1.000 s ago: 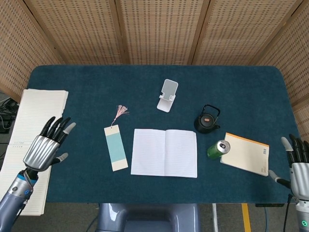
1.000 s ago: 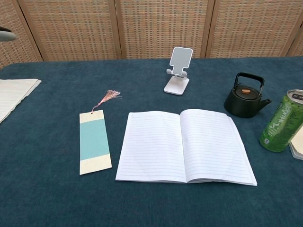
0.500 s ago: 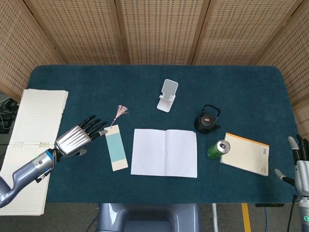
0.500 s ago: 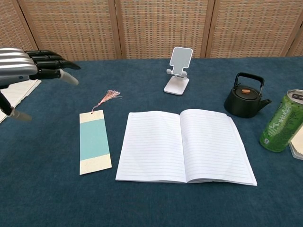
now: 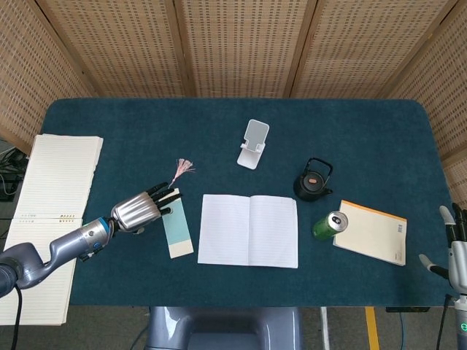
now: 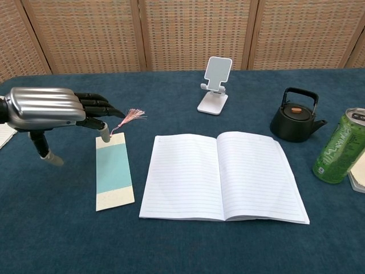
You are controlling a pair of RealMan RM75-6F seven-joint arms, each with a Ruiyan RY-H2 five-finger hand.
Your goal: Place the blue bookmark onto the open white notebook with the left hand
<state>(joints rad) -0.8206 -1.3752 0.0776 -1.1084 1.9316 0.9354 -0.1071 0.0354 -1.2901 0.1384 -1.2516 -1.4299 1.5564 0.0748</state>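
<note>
One left robot hand (image 6: 54, 111), fingers spread and empty, hovers at the blue bookmark's (image 6: 114, 173) tasselled end beside the white notebook (image 6: 219, 174).

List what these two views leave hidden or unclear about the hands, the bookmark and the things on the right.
- Left hand: neither view settles whether its fingertips touch the cream-and-blue paper bookmark.
- Right hand: cut off by the head view's right edge, absent from the chest view; posture unclear.
- Green drink can: print too small to read.
- Orange-edged notepad: only a corner shows at the chest view's right edge.
</note>
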